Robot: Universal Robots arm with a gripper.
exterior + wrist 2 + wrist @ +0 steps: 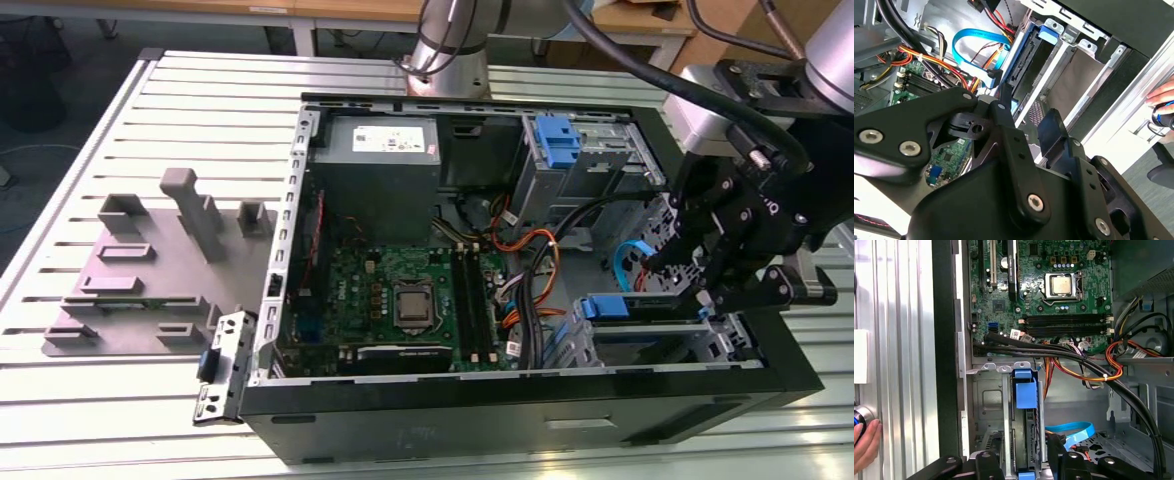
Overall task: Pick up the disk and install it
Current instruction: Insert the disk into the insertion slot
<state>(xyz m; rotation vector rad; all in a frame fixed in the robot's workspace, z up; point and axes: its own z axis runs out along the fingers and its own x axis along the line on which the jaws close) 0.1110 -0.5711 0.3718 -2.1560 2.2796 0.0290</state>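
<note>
Gripper (pixel 1025 459) fingers stand apart, straddling the disk (pixel 1025 432), which sits on edge inside the drive cage (pixel 988 405). Likely rigid, dense and shock-sensitive, with slick metal faces; the long edges of its blue carrier frame (pixel 1025 390) look the safest hold.

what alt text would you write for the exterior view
A robot tool reaches into an open computer case at the exterior view's right, beside the blue-framed disk sitting in a drive bay. The green motherboard lies exposed; the case rests on a slatted metal table.
</note>
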